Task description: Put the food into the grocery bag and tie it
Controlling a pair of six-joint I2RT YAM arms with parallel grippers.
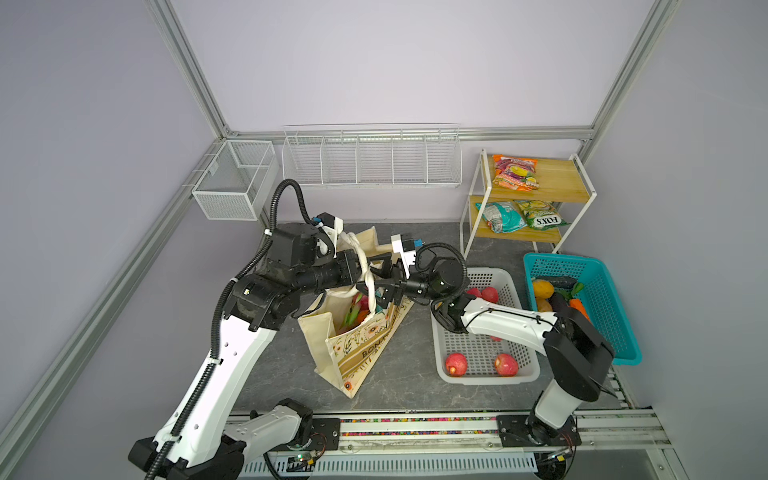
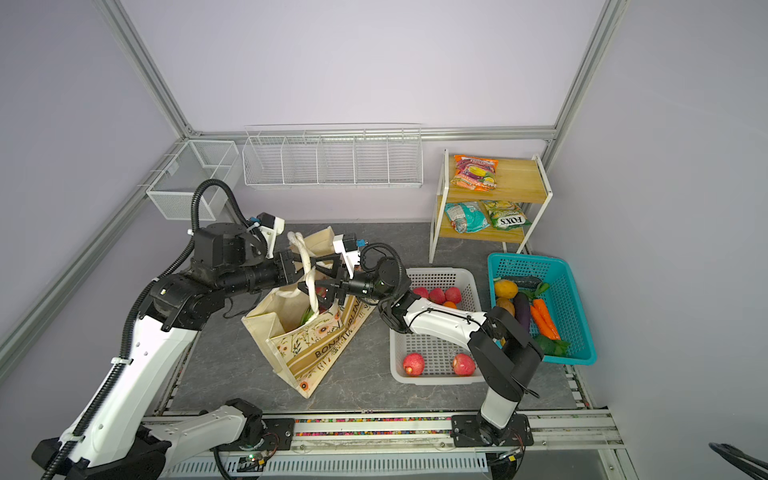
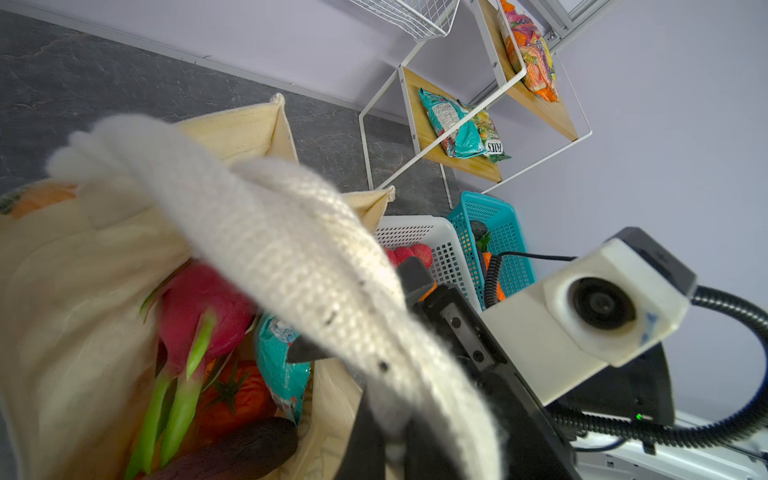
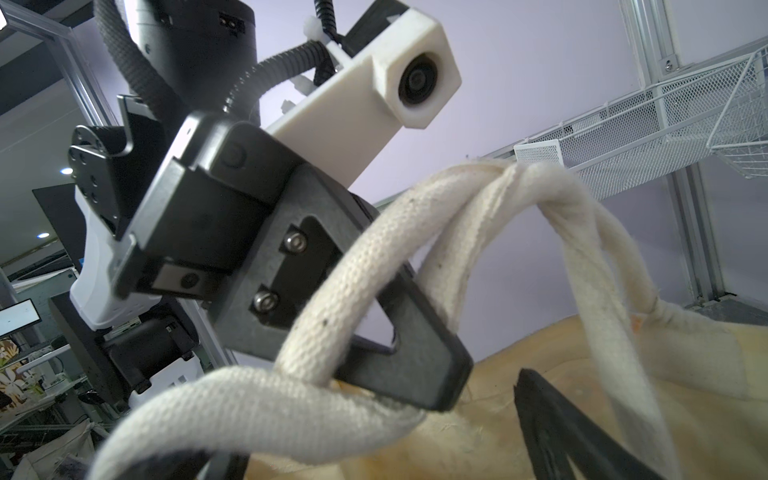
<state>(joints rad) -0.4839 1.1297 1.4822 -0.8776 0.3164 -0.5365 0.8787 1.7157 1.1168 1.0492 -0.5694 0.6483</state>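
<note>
Grocery bag (image 1: 361, 353) is stood open mid-worktop (image 1: 395, 374), loaded with a dragon fruit (image 3: 199, 307) and a teal packet (image 3: 278, 365). Its strap handles (image 4: 332, 299) are crossed but not knotted: the jaws of the left gripper (image 4: 440, 382) are clamped on one strap, while those of the right gripper (image 1: 376, 277) are spread apart about the straps. Apples (image 1: 456, 364) are left in the white basket (image 1: 490, 380), vegetables (image 1: 577, 307) in the teal basket (image 1: 623, 345) and packets (image 1: 515, 172) on the shelf (image 1: 557, 174) — and the bag's mouth is crowded by both arms.

Open cream floral tote (image 1: 360, 353) mid-table, straps (image 1: 366, 266) crossed; dragon fruit (image 3: 199, 307), perhaps tomato (image 3: 243, 395), inside.

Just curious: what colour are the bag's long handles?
The handles are cream-white woven webbing, clearest in the right wrist view.
</note>
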